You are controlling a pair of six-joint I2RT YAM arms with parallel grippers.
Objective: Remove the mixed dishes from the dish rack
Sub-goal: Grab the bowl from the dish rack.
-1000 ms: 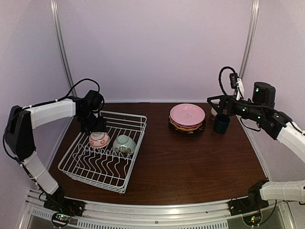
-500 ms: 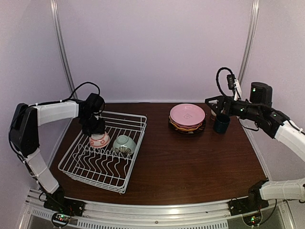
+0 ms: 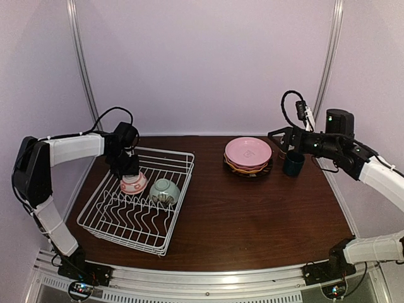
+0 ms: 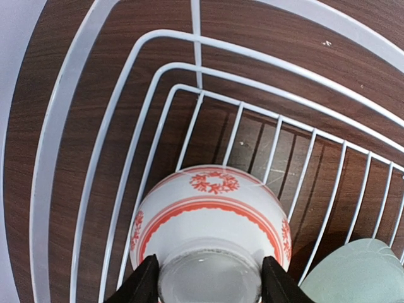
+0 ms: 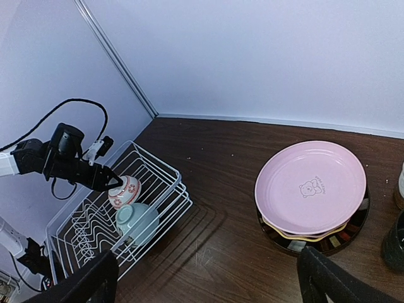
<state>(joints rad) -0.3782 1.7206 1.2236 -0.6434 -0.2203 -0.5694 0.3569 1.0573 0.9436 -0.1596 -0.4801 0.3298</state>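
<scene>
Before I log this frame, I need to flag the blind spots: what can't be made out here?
Lower plates: under the pink plate in top and right wrist views; only rims show.
Pale green bowl: left wrist view's corner cuts it off.
Dark cup: cut by right wrist view's edge.
Left gripper on the white-red bowl: frame bottom cuts its fingers, so contact is unclear.

Left wrist view: my left fingers (image 4: 142, 283) cut by bottom edge, only tips showing, one each side of white-red bowl (image 4: 211, 214) foot. Near part of foot lost below same edge. Pale green bowl (image 4: 356, 271) clipped at lower right corner.

Right wrist view: my right fingers (image 5: 85, 281) cut by bottom edge. Dark green cup (image 5: 395, 243) cut by right edge. Pale sliver (image 5: 400, 186) above it, too little to name. Lower plates (image 5: 315, 242) hidden under light pink plate (image 5: 310, 187), rims only.

Top view: left fingertips hidden behind own wrist.
</scene>
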